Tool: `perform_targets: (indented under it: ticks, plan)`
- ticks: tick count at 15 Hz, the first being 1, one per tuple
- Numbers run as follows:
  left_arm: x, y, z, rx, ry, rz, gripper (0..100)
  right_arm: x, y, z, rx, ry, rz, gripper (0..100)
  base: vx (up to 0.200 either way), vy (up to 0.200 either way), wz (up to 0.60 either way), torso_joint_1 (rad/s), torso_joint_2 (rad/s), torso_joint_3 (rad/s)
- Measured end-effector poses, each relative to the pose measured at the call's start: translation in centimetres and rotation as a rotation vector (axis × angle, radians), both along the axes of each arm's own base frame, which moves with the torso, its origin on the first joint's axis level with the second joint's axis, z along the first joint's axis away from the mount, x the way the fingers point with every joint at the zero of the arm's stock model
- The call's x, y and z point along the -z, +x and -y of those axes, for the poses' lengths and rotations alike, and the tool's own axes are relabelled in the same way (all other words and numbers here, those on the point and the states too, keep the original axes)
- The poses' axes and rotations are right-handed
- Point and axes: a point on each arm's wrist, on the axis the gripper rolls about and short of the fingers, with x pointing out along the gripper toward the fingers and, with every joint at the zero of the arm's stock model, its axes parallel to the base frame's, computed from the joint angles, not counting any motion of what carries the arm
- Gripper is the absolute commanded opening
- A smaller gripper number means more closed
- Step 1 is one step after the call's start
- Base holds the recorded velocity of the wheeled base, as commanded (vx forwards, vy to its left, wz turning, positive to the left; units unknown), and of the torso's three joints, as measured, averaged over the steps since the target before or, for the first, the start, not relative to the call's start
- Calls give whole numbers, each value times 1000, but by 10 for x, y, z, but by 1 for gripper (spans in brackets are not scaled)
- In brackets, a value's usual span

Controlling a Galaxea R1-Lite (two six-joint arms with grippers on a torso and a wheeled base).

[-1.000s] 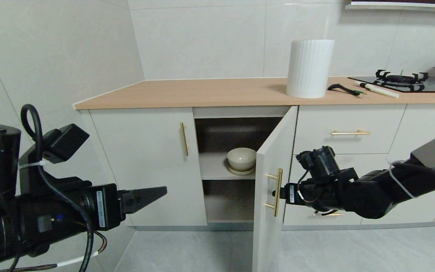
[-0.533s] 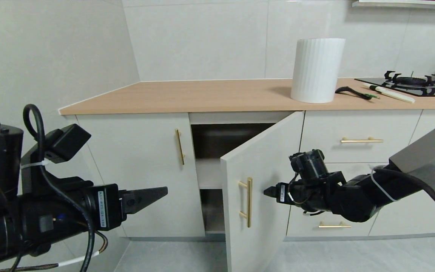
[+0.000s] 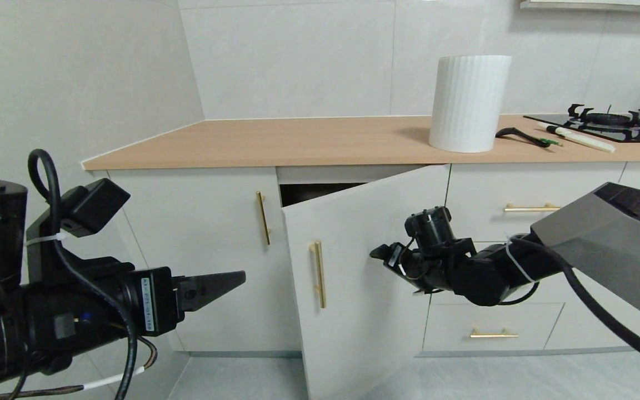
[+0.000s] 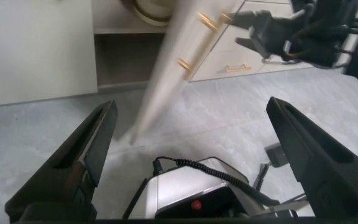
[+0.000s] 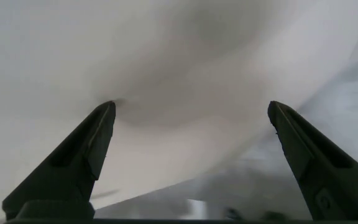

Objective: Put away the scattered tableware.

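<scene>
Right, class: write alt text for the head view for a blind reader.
The right gripper is up against a white cabinet door standing slightly ajar under a wooden counter. The left gripper hovers nearby; a white canister tops the counter.

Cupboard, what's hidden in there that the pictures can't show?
Head view: the cupboard door hides the inside, all but a dark slit.
Left wrist view: the bowl is cut off by the picture's edge.
Right wrist view: too close to tell if the right gripper touches the door.

Home kitchen, wooden countertop [image 3: 298, 141], cabinets [image 3: 198, 244], gas hob [image 3: 603, 119]
</scene>
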Motion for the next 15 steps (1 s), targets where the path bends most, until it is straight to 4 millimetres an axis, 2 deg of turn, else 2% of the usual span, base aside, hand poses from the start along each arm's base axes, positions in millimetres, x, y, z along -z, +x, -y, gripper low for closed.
perform_targets:
  ticks: [3,5,8,15]
  plan:
    - [0,0,0,-2,-1,2,100,14,21,-5,51,34,-3,100,0,0,0,0,0,0]
    - [-1,-1,0,-1,-1,3,100,23,42,-1,120,38,22,100,0,0,0,0,0,0]
    - [1,0,0,1,1,-3,100,35,63,5,215,24,51,100,0,0,0,0,0,0]
    - [2,0,0,2,2,-7,100,52,86,19,359,-17,84,100,0,0,0,0,0,0]
